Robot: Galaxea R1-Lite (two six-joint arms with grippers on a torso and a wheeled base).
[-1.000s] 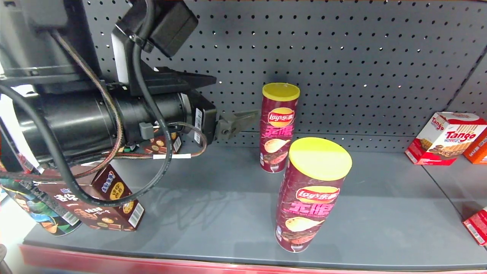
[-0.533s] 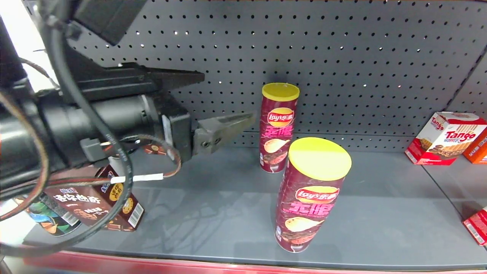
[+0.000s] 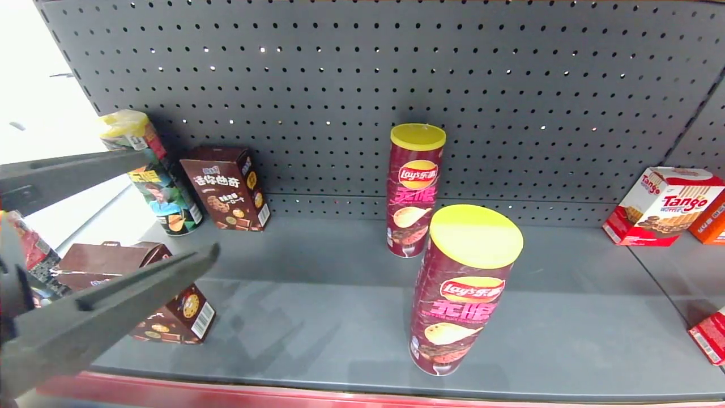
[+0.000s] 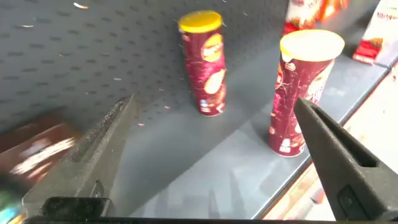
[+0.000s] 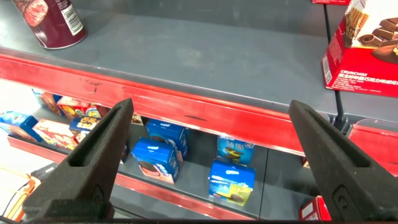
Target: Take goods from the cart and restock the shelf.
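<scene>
Left gripper [image 3: 182, 204] hangs at the left end of the shelf [image 3: 317, 323], jaws spread wide and empty. Right gripper [image 5: 209, 104] (likewise spread, holding nothing) sits lower, before the shelf's red lip. Two chip cans stand upright mid-shelf and apart: rear can [image 3: 415, 190] by the pegboard [image 3: 538, 85], front can [image 3: 461, 289] near the edge.

On the grey shelf [image 3: 317, 323] before me, the rear chip can [image 3: 416, 192], maroon with a yellow lid, stands upright close to the pegboard back [image 3: 510, 85]. The front chip can [image 3: 461, 300], its twin, stands upright apart from it, nearer the shelf's red edge.
</scene>
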